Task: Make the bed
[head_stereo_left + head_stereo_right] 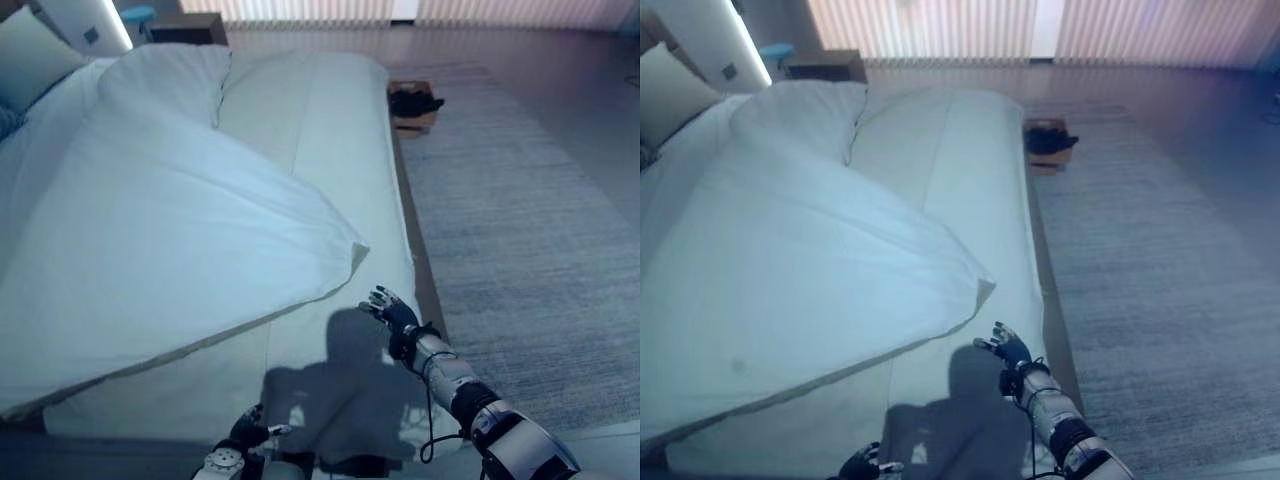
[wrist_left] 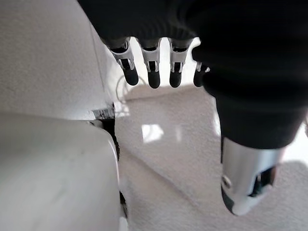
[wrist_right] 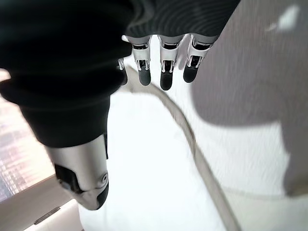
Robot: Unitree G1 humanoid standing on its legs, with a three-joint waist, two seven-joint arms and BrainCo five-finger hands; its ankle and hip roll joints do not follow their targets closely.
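The fingers (image 3: 166, 72) of the right hand (image 1: 392, 312) are spread and straight, clamped on nothing, hovering over bare sheet in the lower centre of the frame. The bed (image 1: 340, 140) fills the left and middle of the frame, running from the bottom edge up toward the headboard at upper left. The white duvet (image 1: 150, 250) lies skewed across it, bunched to the left, its long free edge slanting from lower left up to a pointed corner (image 1: 355, 250) at mid-frame. That corner sits just up and left of the right hand, the nearer one. The left hand (image 1: 245, 430) hangs low at the bottom edge, fingers (image 2: 154, 72) straight and empty. A grey rug (image 1: 520, 250) covers the floor on the right; a small box (image 1: 413, 105) sits near the bed's far side.
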